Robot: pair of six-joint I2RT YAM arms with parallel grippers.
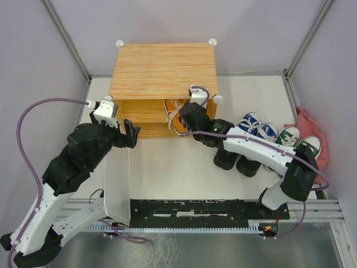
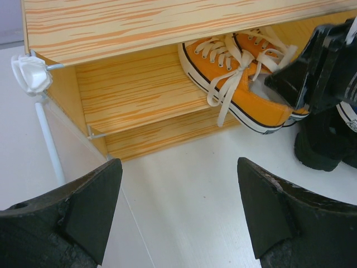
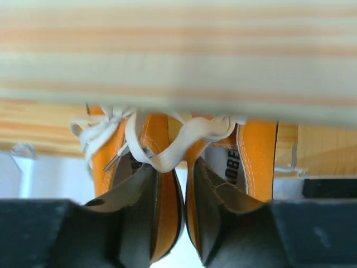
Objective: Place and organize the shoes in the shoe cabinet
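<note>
"Top external view first: where are the orange shoes [image 1: 175,115]?"

"At the front of the cabinet [image 1: 162,67], on its right side. Their toes are tucked under the wood top and their heels poke out over the table [image 1: 167,167]. They sit on the middle board."

"And the right gripper [image 1: 188,114]?"

"Right at their heels. Its wrist camera shows 1 finger [image 3: 131,218] down inside each of the 2 shoes, with the inner walls of both shoes between them. The fingers stand a little apart. Whether they're squeezing those walls or only resting against them, I can't tell."

"Laces [image 3: 167,151]?"

"White and loose, looped across both shoe mouths just above the fingertips."

"Left gripper [image 2: 178,163]?"

"Spread wide, nothing in it. It hangs just off the cabinet's left front corner, above the white door [image 1: 118,184], which lies swung open toward the arm bases. Its camera faces the bare left half of the shelf [image 2: 139,95], with the orange shoes off to the right."

"The other shoes?"

"On the table, right of the cabinet. The blue pair [image 1: 257,125] and green pair [image 1: 298,142] stand side by side, white toe caps toward the back. The black boots [image 1: 237,162] stand just in front of the blue pair, partly under the right arm."
</note>
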